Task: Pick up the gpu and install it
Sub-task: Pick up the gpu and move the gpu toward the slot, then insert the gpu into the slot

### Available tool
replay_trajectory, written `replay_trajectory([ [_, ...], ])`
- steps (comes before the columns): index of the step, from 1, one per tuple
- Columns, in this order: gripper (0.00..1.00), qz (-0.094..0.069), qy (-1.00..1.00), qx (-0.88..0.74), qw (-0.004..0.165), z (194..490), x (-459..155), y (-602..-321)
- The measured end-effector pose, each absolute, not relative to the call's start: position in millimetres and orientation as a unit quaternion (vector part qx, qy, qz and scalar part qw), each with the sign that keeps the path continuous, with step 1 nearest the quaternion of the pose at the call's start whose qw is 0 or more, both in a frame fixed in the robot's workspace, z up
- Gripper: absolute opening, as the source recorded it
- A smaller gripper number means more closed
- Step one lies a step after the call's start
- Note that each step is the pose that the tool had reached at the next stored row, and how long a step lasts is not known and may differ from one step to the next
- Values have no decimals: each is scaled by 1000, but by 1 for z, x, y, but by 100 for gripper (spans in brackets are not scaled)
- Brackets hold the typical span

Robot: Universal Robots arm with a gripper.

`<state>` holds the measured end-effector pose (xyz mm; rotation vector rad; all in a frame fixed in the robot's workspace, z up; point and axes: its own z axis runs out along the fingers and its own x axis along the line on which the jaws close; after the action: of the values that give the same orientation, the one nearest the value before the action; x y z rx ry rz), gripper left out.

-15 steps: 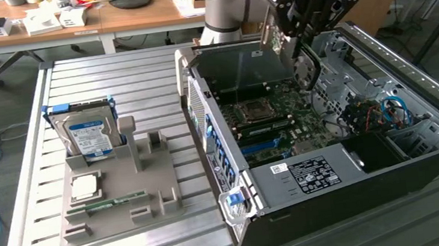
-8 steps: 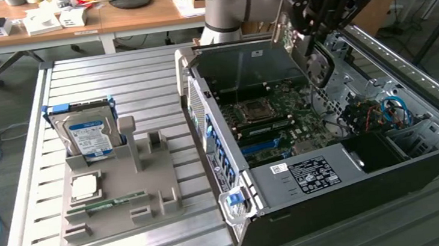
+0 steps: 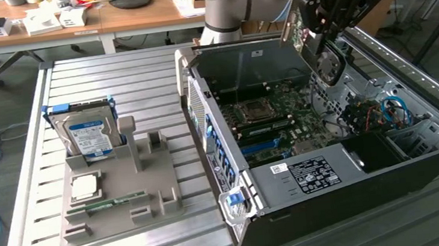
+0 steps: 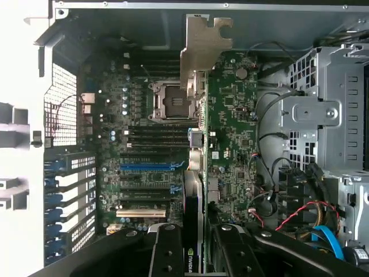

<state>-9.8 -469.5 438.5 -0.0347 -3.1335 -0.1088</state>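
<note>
Claw (image 3: 320, 41) is pinching the gpu (image 3: 297, 28) by its upper edge, fingers part closed on the card, high over the open computer case (image 3: 309, 211) near its back wall. In the wrist view the claw (image 4: 199, 254) grips the gpu (image 4: 196, 190) from both sides, and the card runs edge-on away from the camera.

Step in hand, as I judge it: carrying and lining up. The card is lifted clear of the worktop (image 3: 118, 72) and hangs above the motherboard (image 4: 144, 144), not touching any slot. Not seated yet.

What seating calls for (judgement): the card's lower edge has to sit parallel to one of the long slots, such as the blue slot (image 4: 153, 165), with the metal end bracket (image 4: 203, 43) facing the case's left wall, where the slot openings are. Then a straight, level push down. Any tilt could catch the bracket on the case wall or jam the card's lower edge. From the wrist view the card looks near the middle of the board, off to one side of the blue slot, so I judge some sideways correction is needed.

Card appearance: a green-brown circuit board with a black cooler and round fan on one face, and a silvery bracket with a bent tab at one end. A maker's mark shows on the side near the claw.

Elsewhere: a hard drive (image 3: 83, 133) stands upright in the grey holder (image 3: 122, 199) on the worktop, well apart from the case.
</note>
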Motion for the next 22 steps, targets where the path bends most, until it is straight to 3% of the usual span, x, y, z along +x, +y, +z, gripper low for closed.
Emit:
replay_trajectory([
  [22, 26, -35, -999, -11, 3, 431, -2, -470],
])
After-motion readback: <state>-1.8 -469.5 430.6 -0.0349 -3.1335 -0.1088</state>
